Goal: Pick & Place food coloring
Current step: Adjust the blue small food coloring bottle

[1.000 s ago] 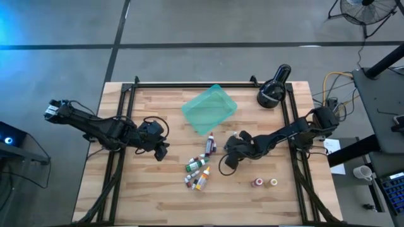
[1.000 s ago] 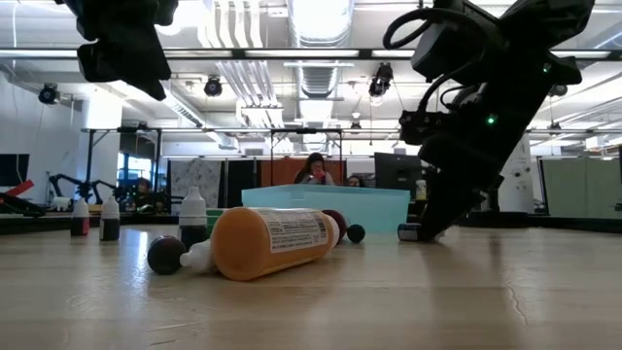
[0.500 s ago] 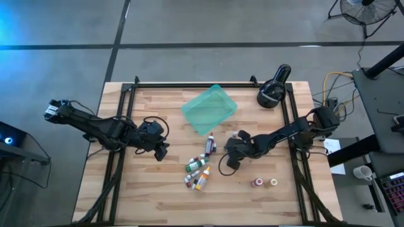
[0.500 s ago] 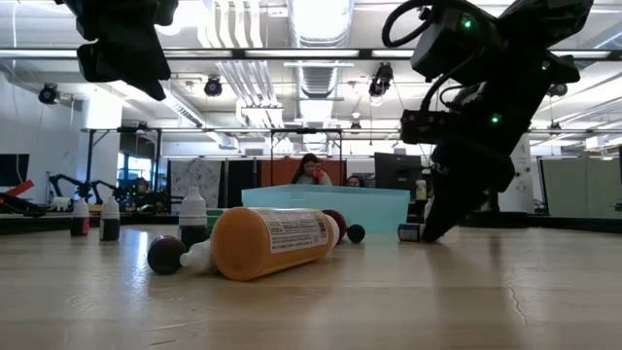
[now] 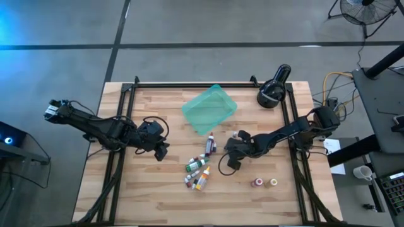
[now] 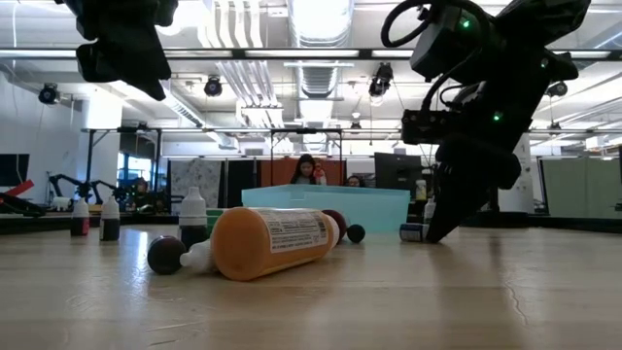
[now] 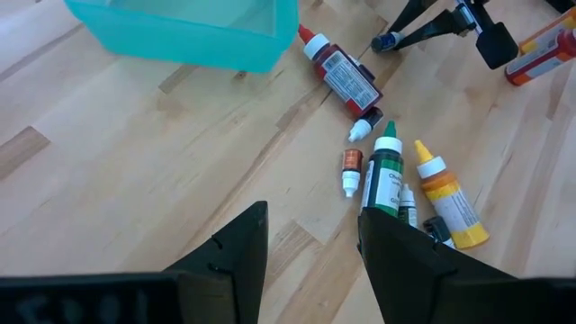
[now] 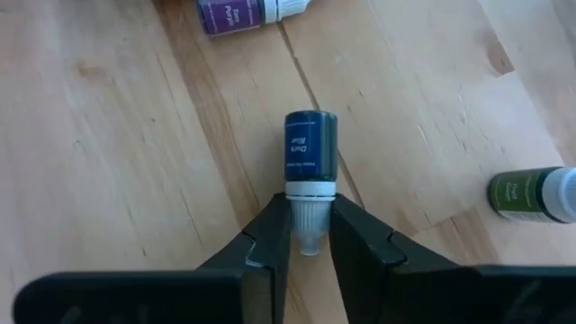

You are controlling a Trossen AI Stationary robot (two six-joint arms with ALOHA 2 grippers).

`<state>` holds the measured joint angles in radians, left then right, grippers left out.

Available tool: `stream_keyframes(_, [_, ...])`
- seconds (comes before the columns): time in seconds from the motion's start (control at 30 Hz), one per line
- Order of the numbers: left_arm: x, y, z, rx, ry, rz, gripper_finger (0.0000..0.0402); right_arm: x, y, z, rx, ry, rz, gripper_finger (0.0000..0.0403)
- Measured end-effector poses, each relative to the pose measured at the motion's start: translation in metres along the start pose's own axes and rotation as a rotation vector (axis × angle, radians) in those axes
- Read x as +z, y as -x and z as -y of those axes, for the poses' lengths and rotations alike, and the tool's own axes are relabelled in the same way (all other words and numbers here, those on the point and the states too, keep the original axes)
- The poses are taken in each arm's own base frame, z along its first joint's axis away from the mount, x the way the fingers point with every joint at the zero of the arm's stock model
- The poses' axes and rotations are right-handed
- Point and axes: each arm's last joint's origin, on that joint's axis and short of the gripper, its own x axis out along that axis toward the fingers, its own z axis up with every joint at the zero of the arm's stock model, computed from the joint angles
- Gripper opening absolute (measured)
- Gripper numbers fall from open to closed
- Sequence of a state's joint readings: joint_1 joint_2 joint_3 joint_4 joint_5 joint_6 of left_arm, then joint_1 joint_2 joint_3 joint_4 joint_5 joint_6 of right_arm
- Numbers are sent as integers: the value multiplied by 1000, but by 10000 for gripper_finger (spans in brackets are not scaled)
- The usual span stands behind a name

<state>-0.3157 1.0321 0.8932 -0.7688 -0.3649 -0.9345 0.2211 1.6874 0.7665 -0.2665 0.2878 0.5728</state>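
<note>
your right gripper (image 8: 309, 236) is down on the table (image 5: 158, 183), just to the right of the pile of food coloring bottles (image 5: 199, 173). its two fingers are pressed on the white cap of one small dark blue bottle (image 8: 310, 153). that bottle lies flat on the wood. its long side points straight away from the fingers, cap end toward you and fat end out front. so the fingers have it by the thin end, and the heavy part hangs out ahead. i think it may tip down when you lift, so go up slow.

a purple bottle (image 8: 238, 13) lies near it, and a green one (image 8: 531, 193) lies off to the side. neither touches the blue one.

the teal tray (image 5: 209, 108) sits farther back on the table, past the pile. two more little bottles (image 5: 265, 183) stand alone, nearer the front.

your left gripper (image 7: 310, 261) hangs over the left part of the table with its fingers apart and nothing in them. the pile lies out in front of it. the right arm is the closer one for this bottle.
</note>
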Motion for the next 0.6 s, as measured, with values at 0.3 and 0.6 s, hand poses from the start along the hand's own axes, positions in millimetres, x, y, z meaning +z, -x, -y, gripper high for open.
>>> stream_keyframes(0.3, [0, 0, 0, -4, 3, 3, 147, 8, 11, 3, 12, -54, -115, 56])
stream_keyframes(0.6, [1, 0, 1, 2, 5, 23, 147, 24, 32, 31, 127, -327, -603, 55])
